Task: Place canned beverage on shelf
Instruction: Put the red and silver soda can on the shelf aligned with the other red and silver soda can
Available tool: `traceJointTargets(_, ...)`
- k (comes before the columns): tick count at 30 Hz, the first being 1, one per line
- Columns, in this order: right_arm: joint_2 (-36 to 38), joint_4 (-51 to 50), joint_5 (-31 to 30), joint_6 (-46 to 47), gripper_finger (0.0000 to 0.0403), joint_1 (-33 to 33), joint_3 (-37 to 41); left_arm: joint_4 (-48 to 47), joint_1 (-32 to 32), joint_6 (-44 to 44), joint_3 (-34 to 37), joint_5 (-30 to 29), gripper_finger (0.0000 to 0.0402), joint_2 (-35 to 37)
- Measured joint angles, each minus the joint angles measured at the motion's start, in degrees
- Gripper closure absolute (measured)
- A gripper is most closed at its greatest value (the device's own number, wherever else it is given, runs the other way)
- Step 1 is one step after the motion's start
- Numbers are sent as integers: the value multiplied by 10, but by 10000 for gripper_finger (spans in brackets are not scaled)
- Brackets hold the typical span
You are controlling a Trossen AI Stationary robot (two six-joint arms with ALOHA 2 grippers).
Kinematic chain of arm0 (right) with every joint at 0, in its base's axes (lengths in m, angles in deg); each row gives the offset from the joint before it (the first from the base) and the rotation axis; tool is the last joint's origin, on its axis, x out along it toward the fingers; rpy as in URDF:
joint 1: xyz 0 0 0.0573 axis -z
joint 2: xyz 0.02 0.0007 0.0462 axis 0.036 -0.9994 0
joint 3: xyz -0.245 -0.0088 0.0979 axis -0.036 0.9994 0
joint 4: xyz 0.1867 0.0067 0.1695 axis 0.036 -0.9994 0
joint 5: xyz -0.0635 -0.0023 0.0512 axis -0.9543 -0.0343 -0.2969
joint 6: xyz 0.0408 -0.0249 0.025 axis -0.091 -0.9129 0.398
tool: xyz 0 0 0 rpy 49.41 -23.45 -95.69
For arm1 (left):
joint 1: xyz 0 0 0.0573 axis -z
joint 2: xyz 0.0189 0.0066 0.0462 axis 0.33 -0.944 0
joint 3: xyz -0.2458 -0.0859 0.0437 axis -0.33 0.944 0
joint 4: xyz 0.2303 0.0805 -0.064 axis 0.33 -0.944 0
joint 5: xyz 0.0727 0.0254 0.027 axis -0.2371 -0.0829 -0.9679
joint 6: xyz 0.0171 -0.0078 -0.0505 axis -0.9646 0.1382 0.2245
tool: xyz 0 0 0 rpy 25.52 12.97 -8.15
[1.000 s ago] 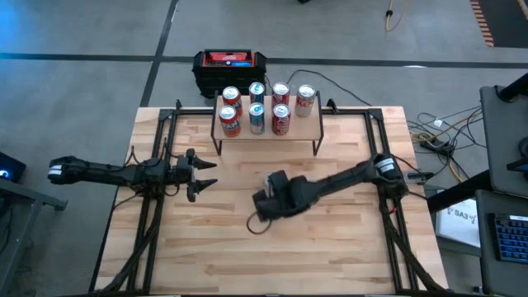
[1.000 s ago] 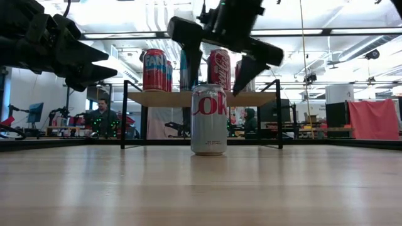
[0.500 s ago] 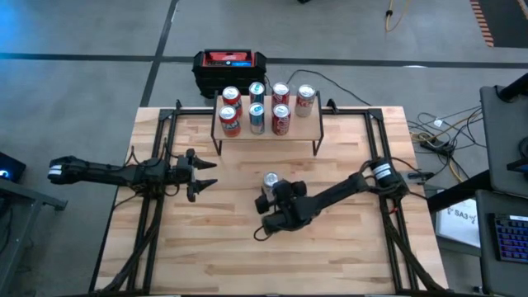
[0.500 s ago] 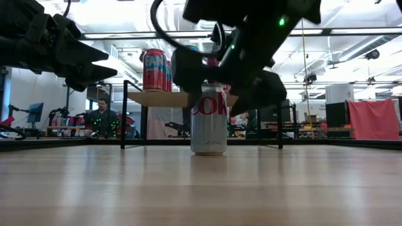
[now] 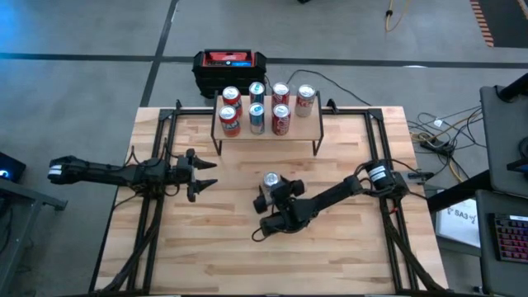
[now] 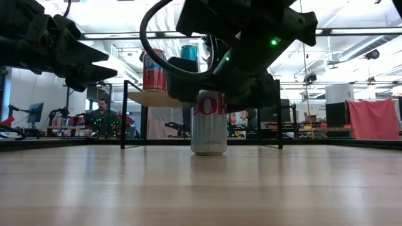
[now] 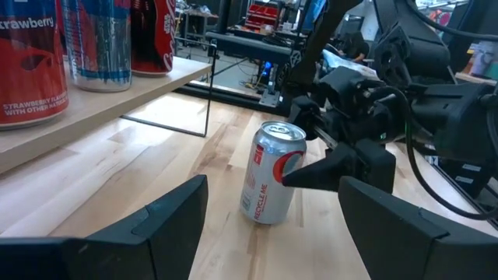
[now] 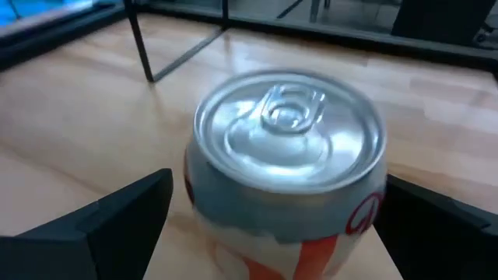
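The pale butcher-block wooden table [image 5: 206,239] carries a small raised shelf [image 5: 307,128] with a light wooden rectangular top board on thin black metal legs, and seven upright red and blue cans [image 5: 256,107] stand on its board in two rows. Between the wide-open jaws of the right gripper [image 5: 270,191] stands the silver cylindrical aluminium beverage can with red lettering [image 6: 208,122], upright, its long axis vertical and its pull-tab lid facing up; its base rests on the table, a dark finger on either side, and whether they touch its smooth wall cannot be told. The left gripper [image 5: 204,173] hangs well apart from it, jaws parted and empty, the can beyond its fingertips.
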Motion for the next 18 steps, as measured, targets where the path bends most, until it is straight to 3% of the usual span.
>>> traceJointTargets(7,-5,2,-48,61,12,0,0,0,0,0,0,0,127,0)
traceJointTargets(15,-34,30,-66,93,98,-3,0,0,0,0,0,0,127,-2)
traceJointTargets(18,-43,51,-73,69,106,-4,0,0,0,0,0,0,127,-2)
